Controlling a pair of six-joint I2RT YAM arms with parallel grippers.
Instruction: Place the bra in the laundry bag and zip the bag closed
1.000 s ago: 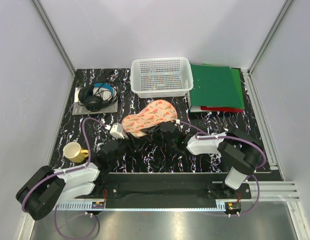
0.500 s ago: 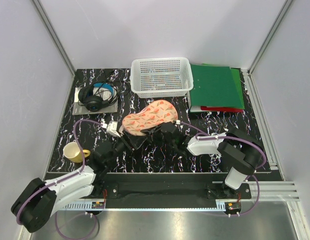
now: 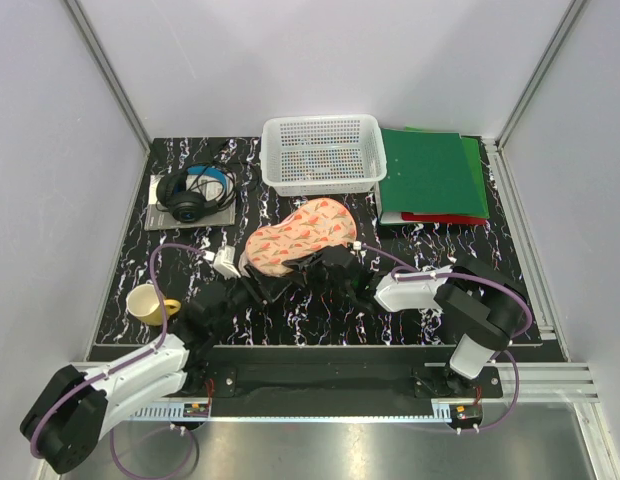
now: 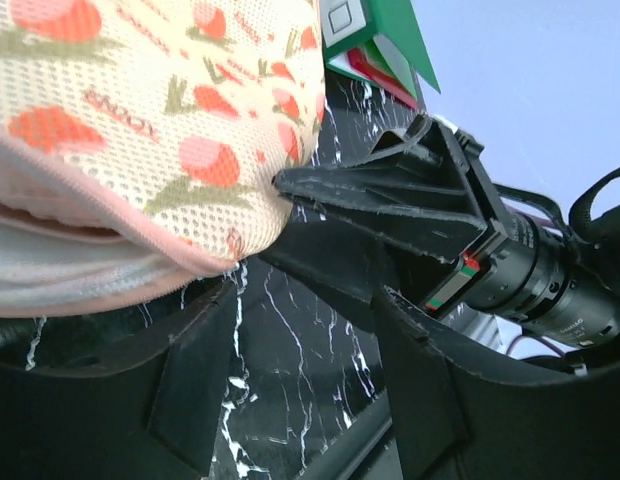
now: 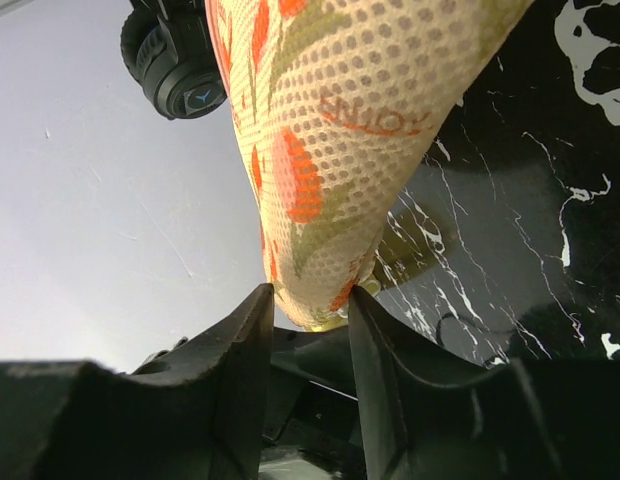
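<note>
Setting: robot lab test cell | plain white panel walls (image 3: 290, 60) on aluminium corner struts (image 3: 107, 70) at 11 and 1 o'clock | black marble-print tabletop (image 3: 310, 315) | black arm-mounting rail (image 3: 320, 378) at 6 o'clock | white plastic mesh basket (image 3: 323, 152) at 12 o'clock

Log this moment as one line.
right gripper: shut on laundry bag edge | left gripper: open, holding nothing, beside bag

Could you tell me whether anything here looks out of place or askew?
The laundry bag gapes along its pink zip edge beside the left gripper, so it looks unzipped there; the right gripper pinches its end.
</note>
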